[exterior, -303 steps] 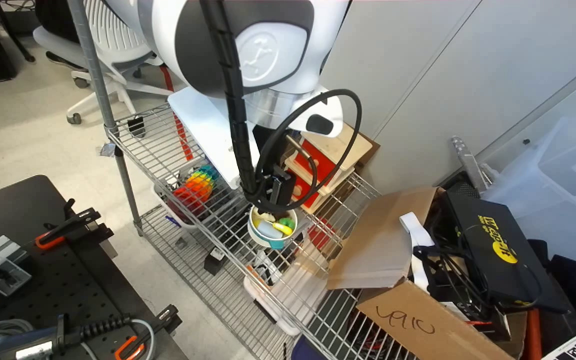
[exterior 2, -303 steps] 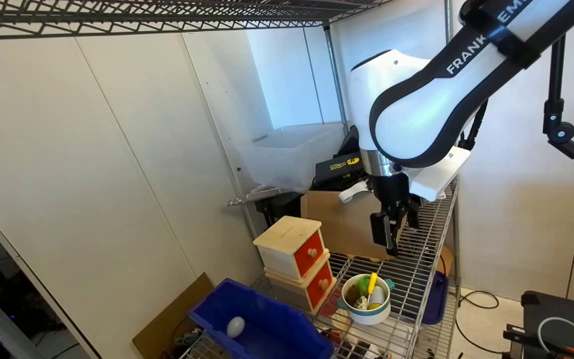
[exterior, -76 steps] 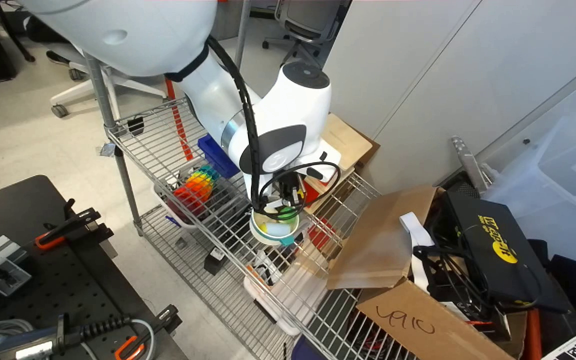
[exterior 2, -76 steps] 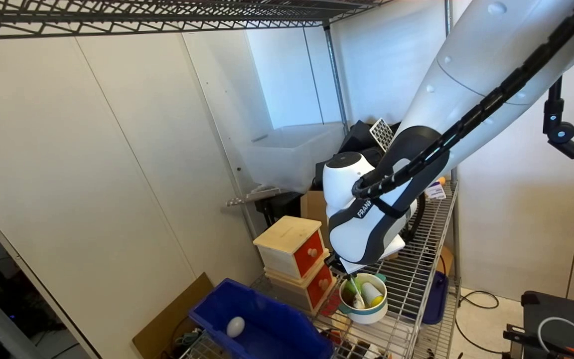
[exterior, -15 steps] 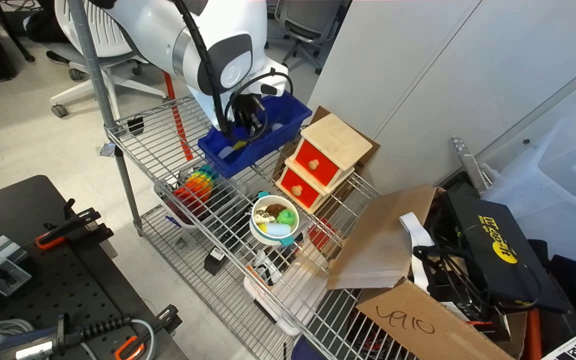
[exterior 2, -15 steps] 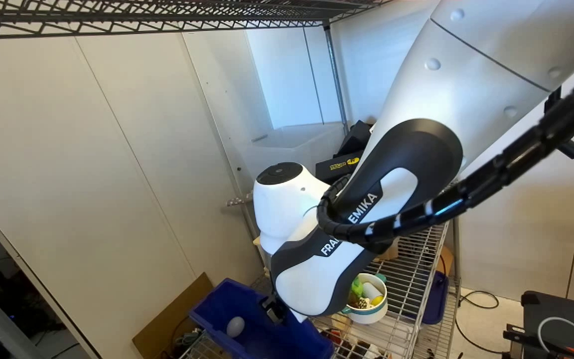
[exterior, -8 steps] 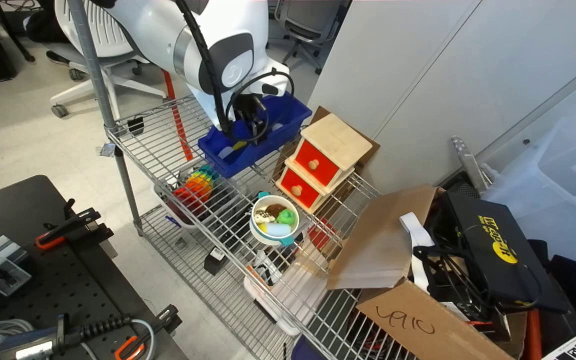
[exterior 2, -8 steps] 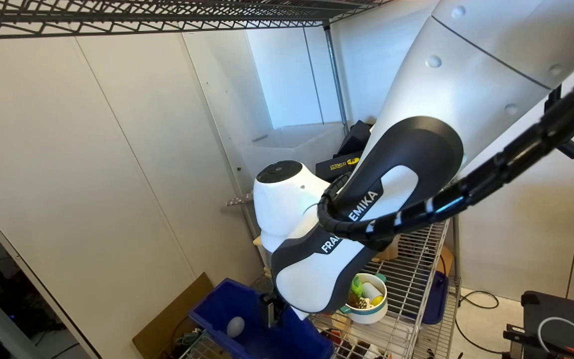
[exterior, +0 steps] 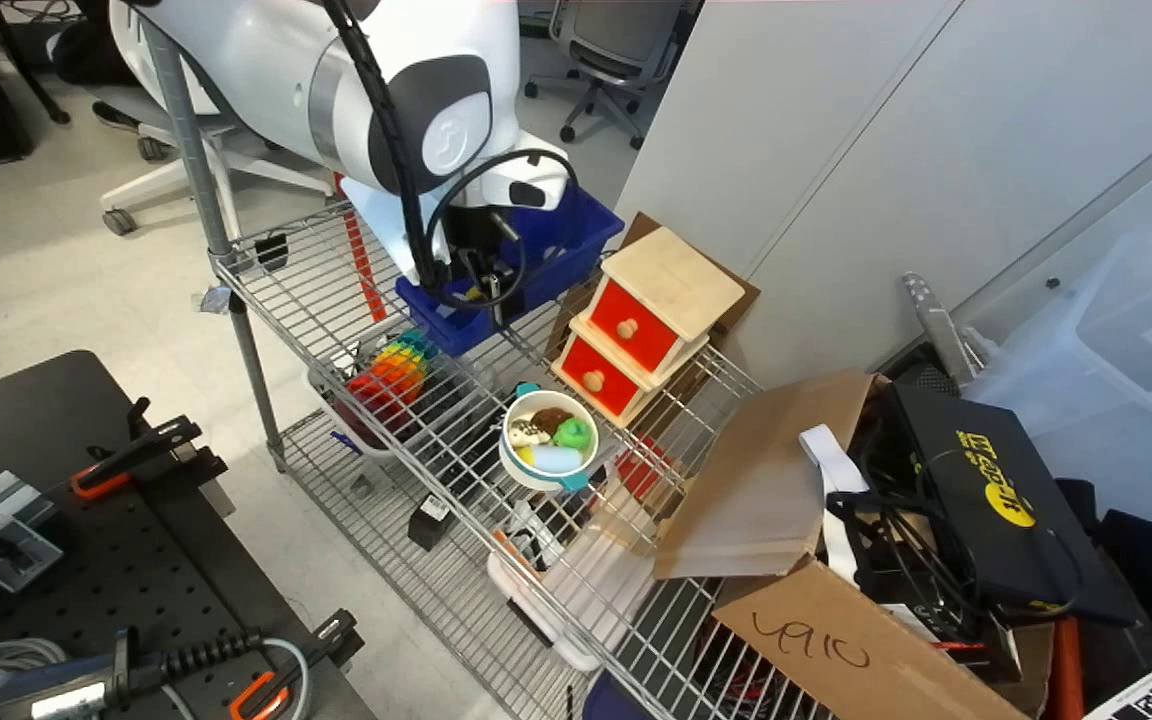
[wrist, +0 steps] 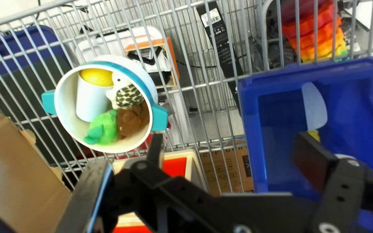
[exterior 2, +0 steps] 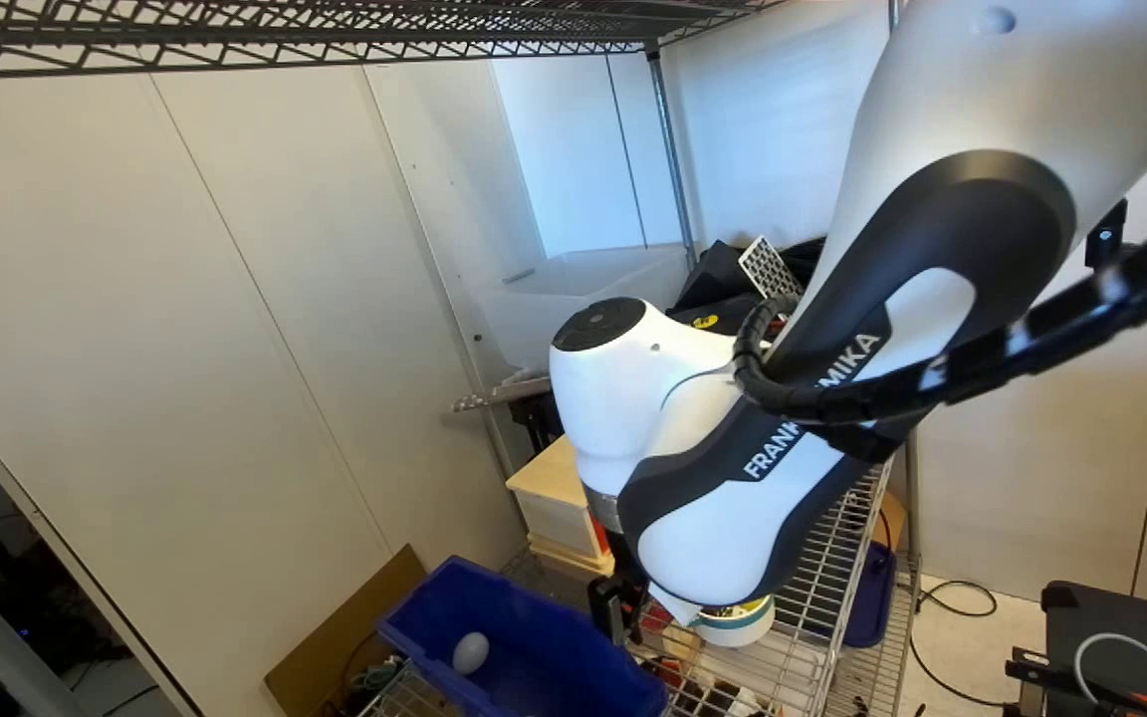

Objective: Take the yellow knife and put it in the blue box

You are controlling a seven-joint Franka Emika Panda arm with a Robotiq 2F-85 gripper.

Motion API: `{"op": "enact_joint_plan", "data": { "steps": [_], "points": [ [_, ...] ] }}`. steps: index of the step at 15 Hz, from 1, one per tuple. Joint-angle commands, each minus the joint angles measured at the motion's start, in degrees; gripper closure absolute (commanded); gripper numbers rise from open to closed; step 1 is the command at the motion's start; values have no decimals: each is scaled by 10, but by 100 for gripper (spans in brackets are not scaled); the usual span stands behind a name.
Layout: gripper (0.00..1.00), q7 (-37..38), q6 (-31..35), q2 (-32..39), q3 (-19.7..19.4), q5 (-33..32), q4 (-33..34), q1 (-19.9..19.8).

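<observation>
The yellow knife (wrist: 315, 106) lies in the blue box (wrist: 248, 136) in the wrist view. Its pale blade shows, and most of its yellow handle is hidden behind a finger. A bit of the knife (exterior: 473, 294) shows in an exterior view, partly covered by the gripper and cable. The deep-blue box also shows in both exterior views (exterior: 591, 230) (exterior 2: 524, 617). My gripper (wrist: 231, 142) is open with nothing between its fingers. It hangs over the edge of the box nearest the drawers, as both exterior views show (exterior: 496, 300) (exterior 2: 615, 607).
A white pot with teal handles (wrist: 64, 103) holds toys, a white cup and something yellow. The red-and-tan drawer box (exterior: 676, 280) stands near the blue box. A white egg (exterior 2: 471, 652) lies in the blue box. A cardboard box (exterior: 756, 470) stands beyond the pot.
About 20 s ago the knife was in the pot; now it lies in the blue box. Over the last half second my open gripper has moved from inside the box to its edge.
</observation>
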Motion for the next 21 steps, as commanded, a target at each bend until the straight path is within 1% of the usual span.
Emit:
{"op": "enact_joint_plan", "data": {
  "steps": [1, 3, 6, 8, 12, 13, 14, 21],
  "points": [
    [0, 2, -18, -68, 2, -30, -77, -1],
    [0, -18, -15, -96, 14, -25, -109, -13],
    [0, -79, 1, -139, 28, -32, -158, -31],
    [0, -108, 9, -163, 34, -36, -180, -42],
    [0, -159, 18, -205, 51, -21, -218, -68],
    [0, -168, 18, -211, 55, -14, -223, -74],
    [0, -143, 2, -183, 56, -22, -195, -72],
    [0, -146, 1, -183, 61, -21, -199, -77]
  ]
}}
